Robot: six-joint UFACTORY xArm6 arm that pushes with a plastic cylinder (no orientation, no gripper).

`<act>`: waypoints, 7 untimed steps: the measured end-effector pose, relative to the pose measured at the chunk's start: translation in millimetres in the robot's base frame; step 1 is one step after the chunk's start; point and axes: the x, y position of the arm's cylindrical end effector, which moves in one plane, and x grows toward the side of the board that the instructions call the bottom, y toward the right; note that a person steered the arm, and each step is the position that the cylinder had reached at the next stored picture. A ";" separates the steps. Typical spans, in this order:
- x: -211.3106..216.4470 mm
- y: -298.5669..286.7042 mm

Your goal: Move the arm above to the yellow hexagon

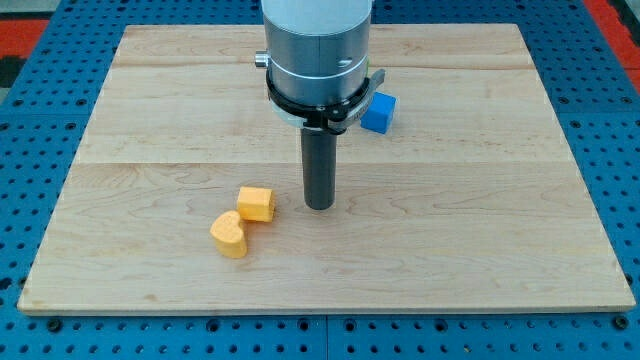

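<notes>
A yellow hexagon block lies on the wooden board, left of centre. A yellow heart-shaped block lies just below and left of it, nearly touching. My tip rests on the board just right of the hexagon, with a small gap between them. A blue cube sits near the view's top, partly behind the arm's metal collar.
The board's edges meet a blue perforated table all round. The arm's wide grey body hides part of the board's top middle.
</notes>
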 end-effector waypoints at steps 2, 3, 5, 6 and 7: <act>-30.2 2.0; -31.5 2.0; -31.5 -35.9; -35.4 -72.3; -58.4 -127.8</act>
